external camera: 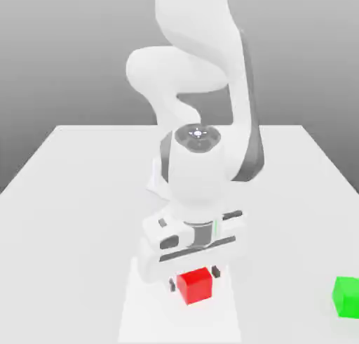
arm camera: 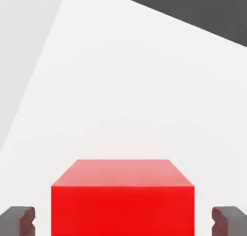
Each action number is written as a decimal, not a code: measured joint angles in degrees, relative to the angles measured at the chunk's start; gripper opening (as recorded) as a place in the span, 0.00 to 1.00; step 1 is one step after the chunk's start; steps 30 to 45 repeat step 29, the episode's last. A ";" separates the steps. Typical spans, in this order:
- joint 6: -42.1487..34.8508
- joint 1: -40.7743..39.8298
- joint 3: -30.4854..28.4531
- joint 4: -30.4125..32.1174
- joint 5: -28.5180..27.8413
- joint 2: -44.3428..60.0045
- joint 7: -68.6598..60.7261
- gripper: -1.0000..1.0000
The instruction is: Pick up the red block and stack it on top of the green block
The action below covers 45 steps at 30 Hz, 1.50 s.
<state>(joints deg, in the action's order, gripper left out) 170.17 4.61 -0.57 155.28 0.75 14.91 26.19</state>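
Near the front edge of the flat white tabletop (external camera: pixel 70 195), as the exterior view shows it, the white Franka arm (external camera: pixel 200 62) folds forward and downward, its wrist pointing straight down. Its two-finger gripper (external camera: pixel 194 278) sits low over the small red cube-shaped block (external camera: pixel 195 288), which rests on the table at about 6 o'clock from the arm's base. Dark fingertips stand on either side of the cube, at its 9 and 3 o'clock. The small green cube-shaped block (external camera: pixel 346 296) lies well apart, at about 3 o'clock from the red one, near the exterior view's right edge.

From the hand view, the red block (arm camera: pixel 123 201) lies between the two dark grey fingertips (arm camera: pixel 19 219). White table shows in a strip between each pad and the cube's sides, so the jaws seem to straddle it without gripping, though contact lower down cannot be ruled out.
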 joint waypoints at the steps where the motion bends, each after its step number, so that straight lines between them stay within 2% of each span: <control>1: -0.02 -0.01 0.01 0.00 -0.03 0.00 0.04 0.00; 4: -0.16 -0.10 0.09 0.03 -0.12 -0.17 0.10 0.00; 10: -9.63 0.01 -0.01 1.58 -0.64 -11.20 0.46 0.00; 21: -22.97 15.66 12.54 -18.87 -5.11 -3.68 -2.38 0.00; 25: -19.38 18.95 12.75 -22.13 -8.50 3.37 -0.81 0.00; 26: -17.65 19.52 12.16 -22.34 -9.38 5.36 -0.21 1.00; 45: -17.65 19.52 12.16 -22.34 -9.38 5.36 -0.21 1.00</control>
